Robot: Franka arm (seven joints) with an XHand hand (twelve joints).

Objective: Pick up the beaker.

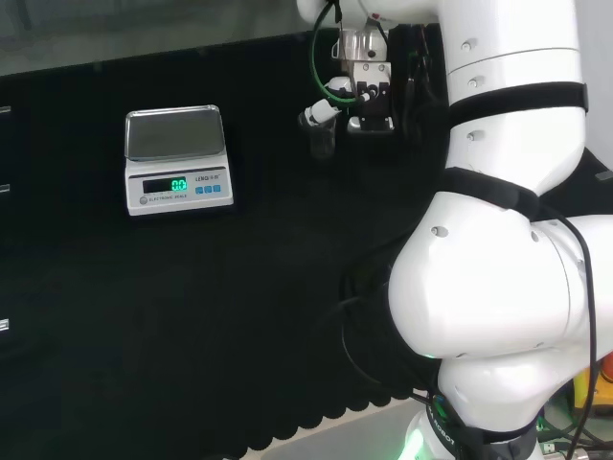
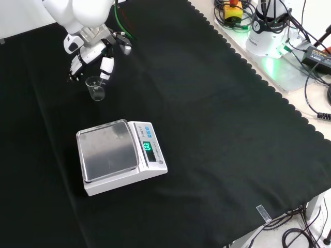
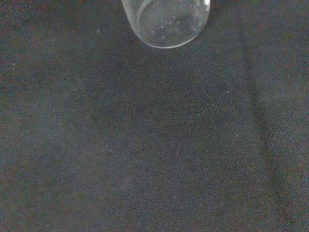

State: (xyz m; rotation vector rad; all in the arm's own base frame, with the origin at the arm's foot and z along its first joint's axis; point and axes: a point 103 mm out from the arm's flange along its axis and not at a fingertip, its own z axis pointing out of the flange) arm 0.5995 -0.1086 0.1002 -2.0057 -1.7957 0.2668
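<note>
Robot hand [image 2: 95, 51] poised over the beaker [image 2: 95, 88]

The small clear beaker stands upright on the bench [image 2: 207, 129], beyond the scale [image 2: 120, 155] in the front view. Fingers relaxed, holding nothing. Likely light, slippery, breakable: pinch its side wall below the rim.

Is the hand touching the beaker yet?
Cannot tell. In the front view the hand overlaps the beaker's rim; neither contact nor a gap is plain.
</note>
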